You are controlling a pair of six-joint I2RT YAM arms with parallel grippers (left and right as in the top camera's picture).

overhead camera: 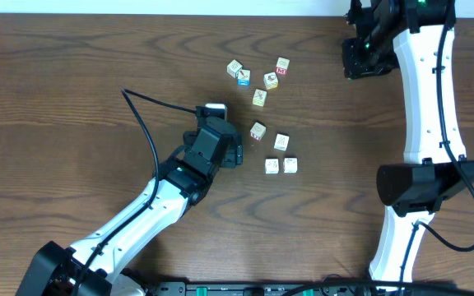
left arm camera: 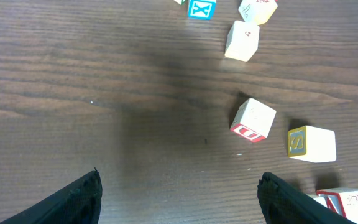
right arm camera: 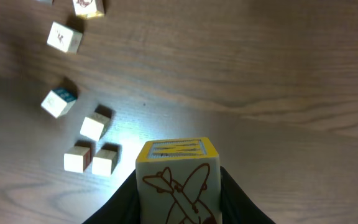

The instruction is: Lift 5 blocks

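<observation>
Left jaws wide beside blocks

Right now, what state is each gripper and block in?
Left gripper: open, empty.
Right gripper: shut on airplane-print cream wooden cube, held above brown wooden table.
Cream wooden cube nearest left gripper: resting on table, untouched.
Blue-faced wooden cube: resting on table, untouched.

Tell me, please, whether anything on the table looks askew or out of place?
Nothing looks damaged or spilled. The blocks lie loosely scattered on the table at mixed angles, none stacked; one more block is clamped in the right tool, raised off the wood.
</observation>
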